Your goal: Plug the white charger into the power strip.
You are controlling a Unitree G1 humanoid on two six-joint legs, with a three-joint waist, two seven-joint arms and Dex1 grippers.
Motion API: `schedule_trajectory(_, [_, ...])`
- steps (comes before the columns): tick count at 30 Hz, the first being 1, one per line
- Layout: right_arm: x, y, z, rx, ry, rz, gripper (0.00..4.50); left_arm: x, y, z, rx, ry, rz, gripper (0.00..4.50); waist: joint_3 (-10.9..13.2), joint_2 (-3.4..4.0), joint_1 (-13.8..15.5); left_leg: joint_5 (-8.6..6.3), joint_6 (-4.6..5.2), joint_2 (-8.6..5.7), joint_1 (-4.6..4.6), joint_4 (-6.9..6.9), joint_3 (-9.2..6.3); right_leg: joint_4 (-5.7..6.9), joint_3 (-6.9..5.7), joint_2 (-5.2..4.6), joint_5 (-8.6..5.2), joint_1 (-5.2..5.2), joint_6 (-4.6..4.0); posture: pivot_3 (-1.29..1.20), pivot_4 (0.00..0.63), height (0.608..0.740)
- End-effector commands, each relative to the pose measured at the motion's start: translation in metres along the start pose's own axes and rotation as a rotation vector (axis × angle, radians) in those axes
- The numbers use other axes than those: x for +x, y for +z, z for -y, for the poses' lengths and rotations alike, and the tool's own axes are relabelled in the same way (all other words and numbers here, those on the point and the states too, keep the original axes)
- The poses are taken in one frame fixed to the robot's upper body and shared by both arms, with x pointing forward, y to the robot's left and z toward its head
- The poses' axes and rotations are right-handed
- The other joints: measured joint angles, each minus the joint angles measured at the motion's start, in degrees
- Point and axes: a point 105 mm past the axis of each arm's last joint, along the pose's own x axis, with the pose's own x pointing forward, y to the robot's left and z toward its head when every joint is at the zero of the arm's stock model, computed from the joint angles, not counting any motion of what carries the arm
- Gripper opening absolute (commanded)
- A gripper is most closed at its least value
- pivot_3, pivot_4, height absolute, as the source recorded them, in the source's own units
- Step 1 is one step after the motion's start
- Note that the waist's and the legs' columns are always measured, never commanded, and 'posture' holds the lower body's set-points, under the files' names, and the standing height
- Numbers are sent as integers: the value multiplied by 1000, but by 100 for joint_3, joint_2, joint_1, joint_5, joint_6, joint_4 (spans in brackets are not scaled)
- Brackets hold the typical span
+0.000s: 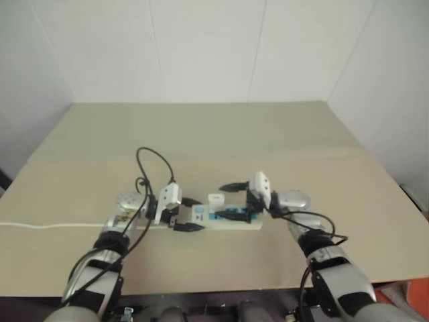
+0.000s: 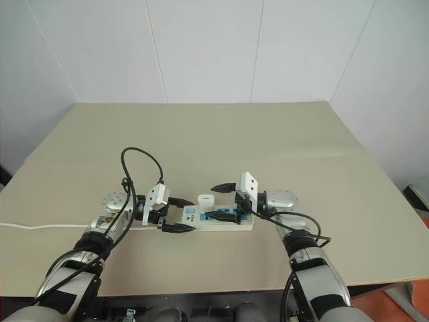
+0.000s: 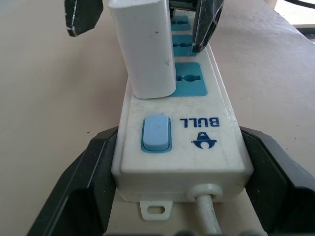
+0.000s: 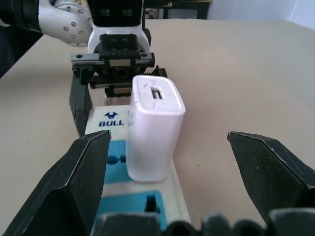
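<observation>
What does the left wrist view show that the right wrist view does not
Left wrist view: the power strip's blue switch and its cord leaving the near end, with the left gripper clamped on the strip's sides. Right wrist view: the charger's top port and the right gripper standing open either side of it. Both: the white charger upright on the strip.
</observation>
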Motion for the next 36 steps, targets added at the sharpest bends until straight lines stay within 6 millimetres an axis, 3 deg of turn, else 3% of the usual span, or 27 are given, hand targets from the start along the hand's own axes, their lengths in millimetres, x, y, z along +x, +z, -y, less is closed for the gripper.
schedule_trajectory(1, [-2, -5, -9, 62, 41, -18, 4455, 2, 6, 5, 47, -62, -3, 3265, 5, 6, 17, 0, 0, -1, -16, 0, 0, 0, 0, 0, 1, -15, -1, 0, 150, 740])
schedule_trajectory(4, [2, 6, -9, 60, 63, 2, 4455, 4, 6, 5, 49, -66, -3, 3265, 9, 10, 35, 0, 1, -4, -57, 1, 2, 6, 2, -1, 28, -63, -46, 0, 150, 740])
schedule_trajectory(13, [18, 23, 2, 112, 17, 55, 4455, 4, 4, 4, 56, -60, -13, 3265, 32, 21, 47, 1, 1, -4, -75, 3, 3, 8, 1, 0, 28, -81, -47, 0, 150, 740])
schedule_trajectory(28, [-2, 56, 5, 69, 14, 102, 4455, 5, 2, 7, 40, -57, -10, 3265, 117, 62, 104, 1, 1, -5, -103, 11, 1, 7, -3, -1, 29, -99, -46, 0, 150, 740])
schedule_trajectory(36, [2, 43, -5, 82, 38, 58, 4455, 7, 1, 9, 37, -61, -4, 3265, 120, 61, 106, 1, 1, -6, -106, 15, 2, 7, -3, -1, 29, -99, -46, 0, 150, 740])
